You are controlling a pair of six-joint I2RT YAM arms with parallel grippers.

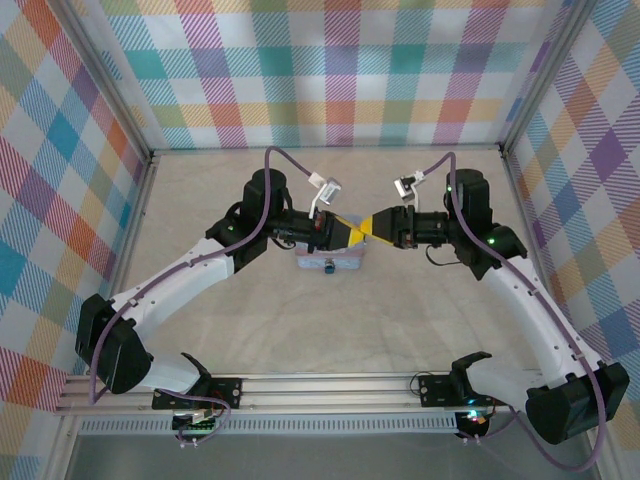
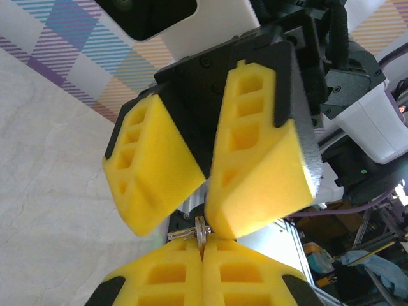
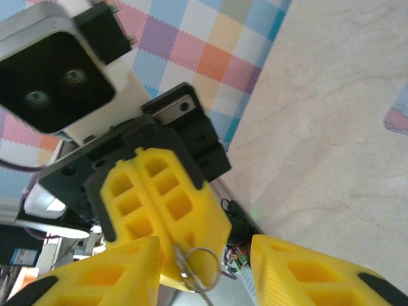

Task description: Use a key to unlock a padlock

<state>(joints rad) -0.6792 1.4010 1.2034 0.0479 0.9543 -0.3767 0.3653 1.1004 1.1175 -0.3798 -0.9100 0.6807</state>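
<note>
Left fingers (image 2: 166, 274) are pressed together and pinch the key (image 2: 185, 234) by its ring. Right fingers (image 3: 306, 268) stand partly open on each side of them. At 7 o'clock from them, the padlock (image 1: 329, 267) sits on the front of the pale-blue box (image 1: 345, 263) on the counter (image 1: 330, 330).

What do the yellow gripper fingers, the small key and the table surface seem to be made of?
The fingers: matte yellow plastic or firm foam, judging by the moulded hollow cells. The key: metal, probably steel; it is thin, silvery and shiny. The table: pale and faintly veined, perhaps stone-look laminate; I cannot tell for certain.
</note>
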